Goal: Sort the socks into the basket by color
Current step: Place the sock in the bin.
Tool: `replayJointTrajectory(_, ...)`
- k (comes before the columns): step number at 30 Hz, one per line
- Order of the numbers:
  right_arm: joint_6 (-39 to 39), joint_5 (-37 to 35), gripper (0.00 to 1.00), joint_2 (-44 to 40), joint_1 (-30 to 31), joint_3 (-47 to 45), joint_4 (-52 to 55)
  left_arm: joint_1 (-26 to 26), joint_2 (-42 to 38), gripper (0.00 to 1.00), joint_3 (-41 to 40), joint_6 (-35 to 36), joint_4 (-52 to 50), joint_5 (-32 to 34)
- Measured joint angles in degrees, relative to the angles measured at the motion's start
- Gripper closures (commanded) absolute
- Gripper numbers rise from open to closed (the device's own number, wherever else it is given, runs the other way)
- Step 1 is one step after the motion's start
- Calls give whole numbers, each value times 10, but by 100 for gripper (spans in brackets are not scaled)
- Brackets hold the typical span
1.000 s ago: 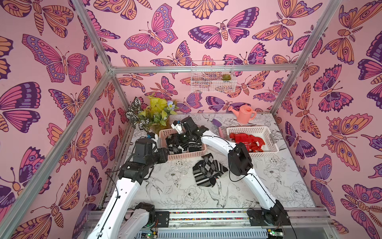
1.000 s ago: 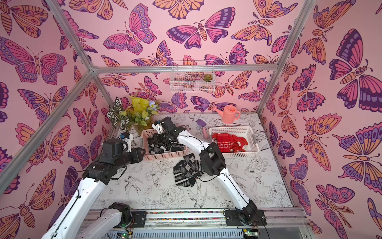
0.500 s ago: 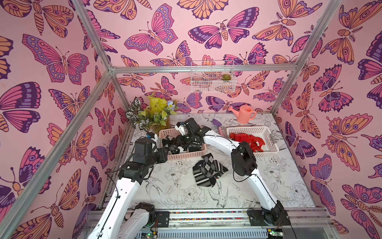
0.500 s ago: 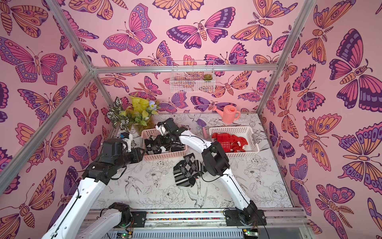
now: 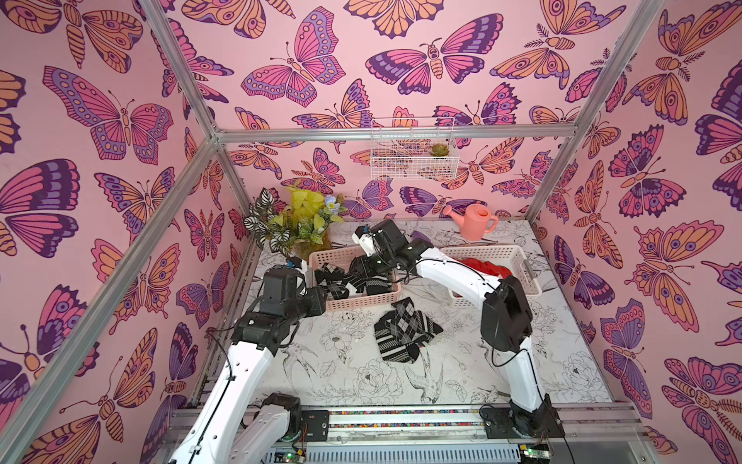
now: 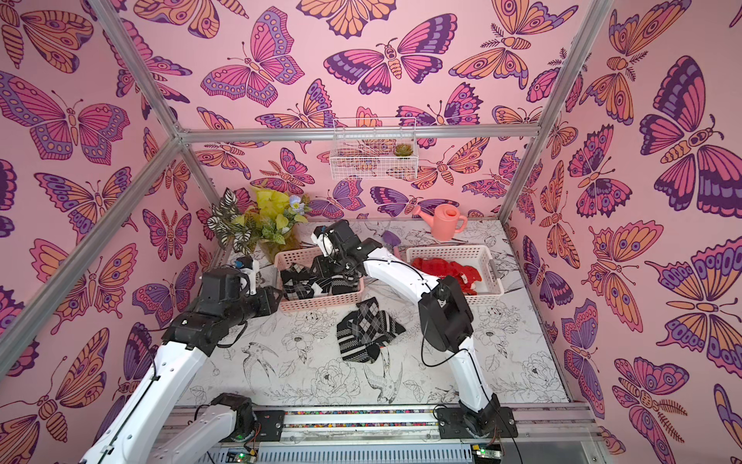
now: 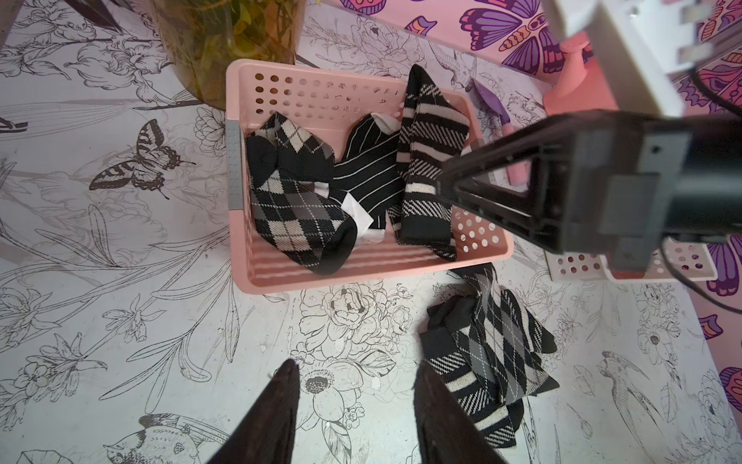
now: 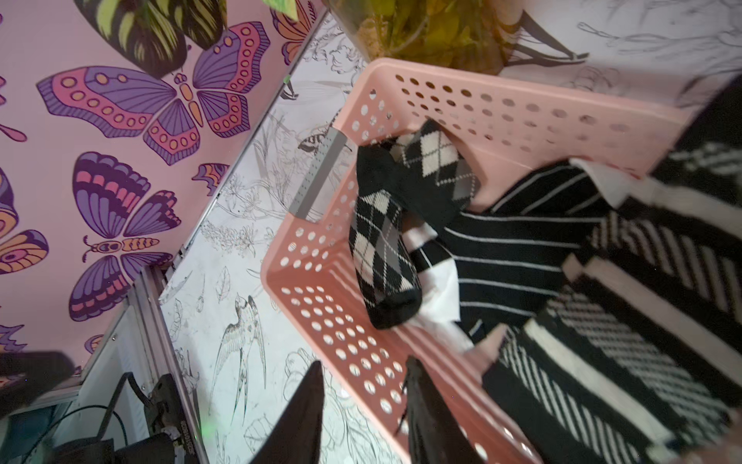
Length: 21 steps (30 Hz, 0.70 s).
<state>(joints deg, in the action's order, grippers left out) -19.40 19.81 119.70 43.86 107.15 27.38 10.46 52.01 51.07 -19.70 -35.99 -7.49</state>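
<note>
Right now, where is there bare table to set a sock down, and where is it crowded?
Free: the front strip of table between the sock pile and the rail; also the near corner right of the right arm. Crowded: the back row, pink basket, white basket, plant, watering can.

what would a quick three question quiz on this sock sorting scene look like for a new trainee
1. True or false: the red socks lie in the white basket.
2. Where is the loose pile of black-and-white socks? A in the wire shelf; B on the table, just outside the pink basket; C in the watering can.
3. Fill in: the ___ gripper reaches over the pink basket.
Key: 1 true; 2 B; 3 right: it is the right gripper, jaws apart and empty.
</note>
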Motion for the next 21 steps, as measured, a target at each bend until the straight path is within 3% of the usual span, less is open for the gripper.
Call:
replayJointTrajectory(12, 14, -119, 65, -267, 0, -240, 68, 7, 22, 52, 0, 0, 0, -4)
replayJointTrajectory(21, -10, -160, 65, -329, 9, -380, 87, 15, 21, 52, 0, 0, 0, -4)
